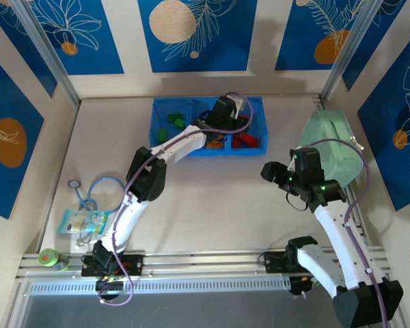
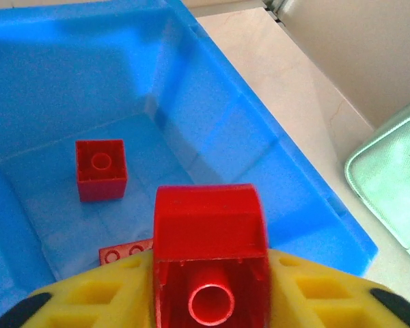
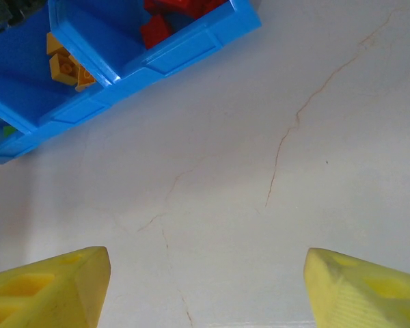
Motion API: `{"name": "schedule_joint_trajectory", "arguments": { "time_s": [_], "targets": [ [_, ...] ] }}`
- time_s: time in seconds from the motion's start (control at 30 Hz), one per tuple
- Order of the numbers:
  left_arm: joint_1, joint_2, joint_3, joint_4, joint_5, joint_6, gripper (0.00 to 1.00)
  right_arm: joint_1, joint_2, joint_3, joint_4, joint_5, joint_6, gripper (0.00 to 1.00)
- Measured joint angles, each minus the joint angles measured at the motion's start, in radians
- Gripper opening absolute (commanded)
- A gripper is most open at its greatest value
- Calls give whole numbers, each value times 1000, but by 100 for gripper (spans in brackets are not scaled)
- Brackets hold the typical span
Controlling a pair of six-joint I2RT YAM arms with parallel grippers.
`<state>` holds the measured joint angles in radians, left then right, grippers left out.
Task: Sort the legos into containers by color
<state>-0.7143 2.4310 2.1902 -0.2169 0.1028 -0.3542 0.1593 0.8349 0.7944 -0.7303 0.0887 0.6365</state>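
While the left gripper (image 2: pixel 208 304) hung over the right compartment of the tray (image 2: pixel 225 116), its blocky yellow fingers (image 2: pixel 89 297) pinched a red brick (image 2: pixel 208 232) from both sides. That brick was glossy moulded plastic, rounded along its upper edge, and its hollow underside with a round tube faced the wrist camera. Below it, on the tray's smooth floor, sat a small red cube (image 2: pixel 101 169) with its hollow underside up, and a flat red plate (image 2: pixel 123 253) with a row of studs lay partly hidden under the fingers.

The tray was translucent blue plastic, thin-walled, with sloping sides, panelled outer faces and two dividers. Green bricks (image 1: pixel 174 123) lay in its left section, yellow-orange bricks (image 3: pixel 65 61) in the middle and more red bricks (image 3: pixel 171 17) in the right.

Well apart from the tray, the right gripper (image 3: pixel 205 294) stood with its jaws wide and holding nothing, above the table (image 3: pixel 260 171), a pale matte surface marked by hairline cracks.

A mint-green case (image 1: pixel 331 147) with rounded corners and a frosted look lay to the right of the tray. Near the left arm's base lay a looped blue cable (image 1: pixel 99 188) and a printed packet (image 1: pixel 82 220), its lettering too small to read.
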Motion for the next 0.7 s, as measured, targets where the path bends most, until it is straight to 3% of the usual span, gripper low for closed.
{"name": "schedule_joint_trajectory", "arguments": {
  "time_s": [0.07,0.17,0.4,0.5,0.7],
  "targets": [
    [3,6,15,-7,0,10,68,0,0,0,0,-3,0,75],
    [3,7,35,-21,-3,24,82,0,-2,0,-3,-4,0,75],
    [3,-20,12,-49,-8,43,84,0,-7,0,-3,-11,-1,75],
    [0,-114,-110,-40,-18,55,84,0,-7,0,-3,-11,-5,76],
    [-6,-442,-471,83,-58,98,85,0,-8,0,12,-7,-31,76]
  ]
}}
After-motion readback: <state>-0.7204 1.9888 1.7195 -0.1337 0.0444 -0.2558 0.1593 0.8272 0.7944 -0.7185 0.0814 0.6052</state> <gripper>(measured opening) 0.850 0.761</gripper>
